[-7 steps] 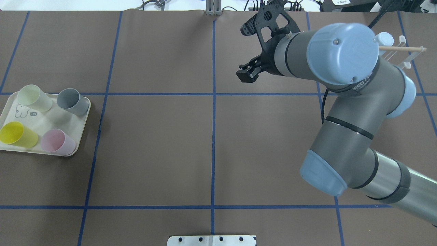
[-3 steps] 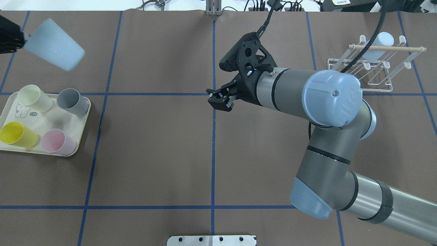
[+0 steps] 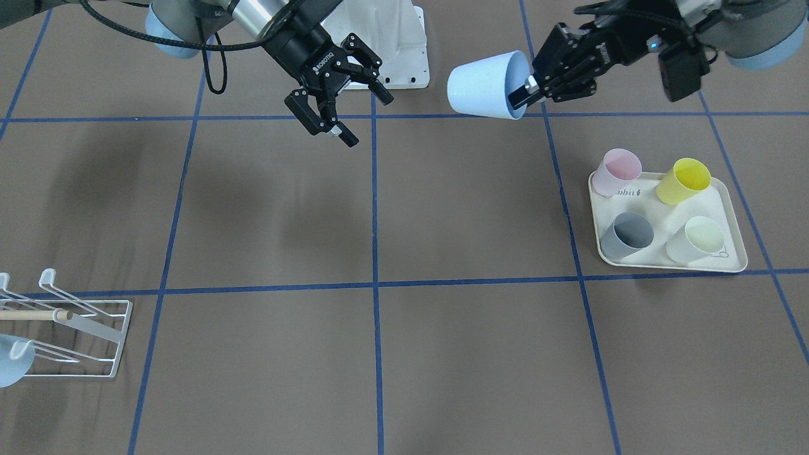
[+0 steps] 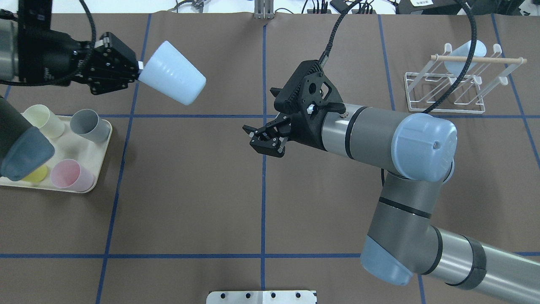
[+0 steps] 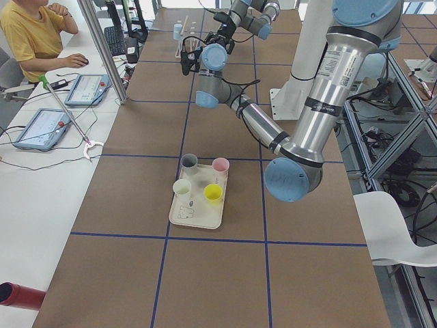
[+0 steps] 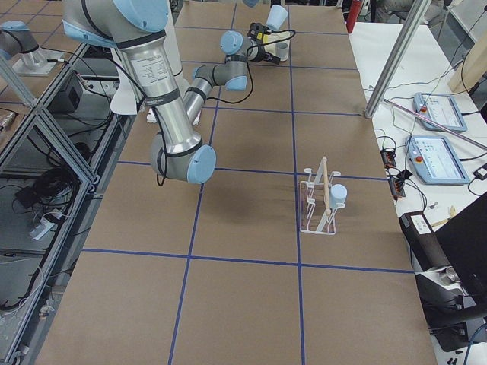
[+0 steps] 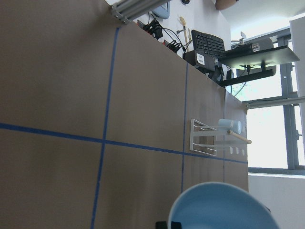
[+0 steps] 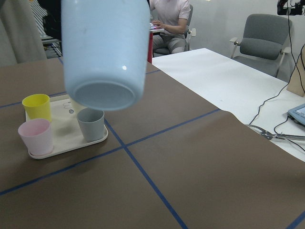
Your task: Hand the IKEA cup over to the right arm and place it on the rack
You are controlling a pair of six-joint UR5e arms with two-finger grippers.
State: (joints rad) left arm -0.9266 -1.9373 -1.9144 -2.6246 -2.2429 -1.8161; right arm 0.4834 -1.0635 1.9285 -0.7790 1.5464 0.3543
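Swung inward from the upper-left edge, the blue cup (image 4: 172, 72) hangs sideways, rim pinched in the left gripper (image 4: 138, 69); the empty, wide-open right gripper (image 4: 258, 141) should clasp its body squarely before release.

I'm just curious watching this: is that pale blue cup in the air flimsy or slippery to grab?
Likely light and stiff: the left gripper holds the blue cup sideways by its rim alone, with no visible dent. Its smooth, tapered wall could slip. Laid down, it would probably roll.

Pale-blue cup (image 4: 173, 74) airborne, tilted — white rack (image 4: 447, 111) apparently upright.
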